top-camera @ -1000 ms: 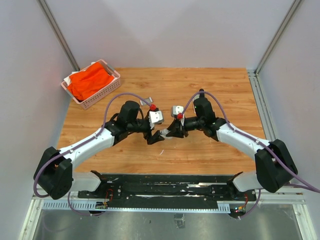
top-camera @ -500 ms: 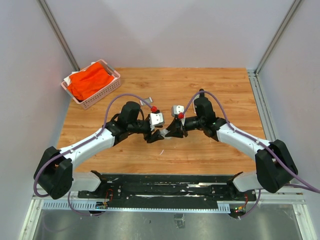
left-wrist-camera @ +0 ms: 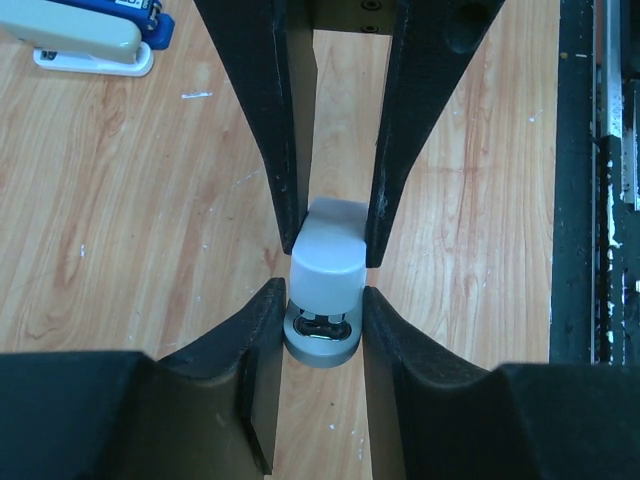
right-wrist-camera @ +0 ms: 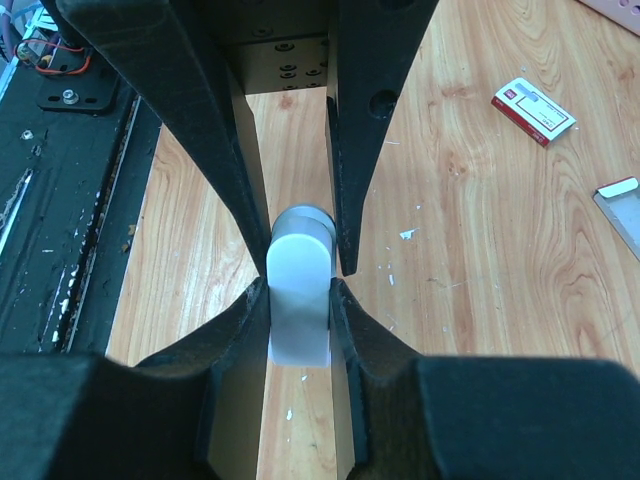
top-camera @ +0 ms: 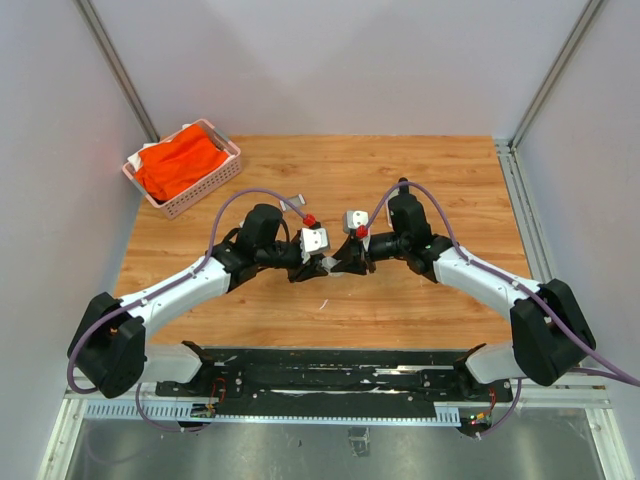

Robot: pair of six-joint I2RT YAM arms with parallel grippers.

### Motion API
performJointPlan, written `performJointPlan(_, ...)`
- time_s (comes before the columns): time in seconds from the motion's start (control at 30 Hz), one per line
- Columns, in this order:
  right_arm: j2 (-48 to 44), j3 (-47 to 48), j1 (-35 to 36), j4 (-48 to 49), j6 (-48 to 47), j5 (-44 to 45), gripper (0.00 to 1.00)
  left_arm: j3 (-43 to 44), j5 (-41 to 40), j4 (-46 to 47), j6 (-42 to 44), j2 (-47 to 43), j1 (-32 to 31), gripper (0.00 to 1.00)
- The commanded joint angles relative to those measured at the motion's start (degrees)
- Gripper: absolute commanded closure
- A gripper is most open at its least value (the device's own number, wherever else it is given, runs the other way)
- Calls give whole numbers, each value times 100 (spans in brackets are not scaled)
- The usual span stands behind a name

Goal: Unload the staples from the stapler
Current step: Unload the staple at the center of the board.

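Observation:
A pale grey-white stapler (top-camera: 328, 265) with a silver metal base hangs well above the table's middle, held from both ends. My left gripper (top-camera: 318, 267) has its fingers pressed against both sides of the stapler's front end (left-wrist-camera: 325, 270), where the metal base shows. From the opposite side my right gripper (top-camera: 339, 265) is shut on the stapler's rounded body (right-wrist-camera: 300, 262). In the left wrist view my own gripper (left-wrist-camera: 322, 292) meets the right arm's fingers (left-wrist-camera: 250, 110) head on. The right wrist view centres on its gripper (right-wrist-camera: 298, 285). The staples are out of view.
A second stapler (left-wrist-camera: 90, 38), cream on top with a blue end, lies on the table. A small white box with a red mark (right-wrist-camera: 533, 110) and a grey flat piece (right-wrist-camera: 620, 200) lie nearby. A pink basket (top-camera: 170, 205) with orange cloth stands back left.
The left gripper has closed its fingers onto the end of the stapler. The right gripper has kept its grip and hardly moved.

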Motion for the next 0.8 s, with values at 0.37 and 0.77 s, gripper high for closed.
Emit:
performJointPlan(0.37,-2,-133,138,771,640,652,49,104,-557,-50,91,278,-27,100)
performJointPlan(0.77,271,-331,466,1227,608,1300,43,125,-513,-23,-10,254,-44,100)
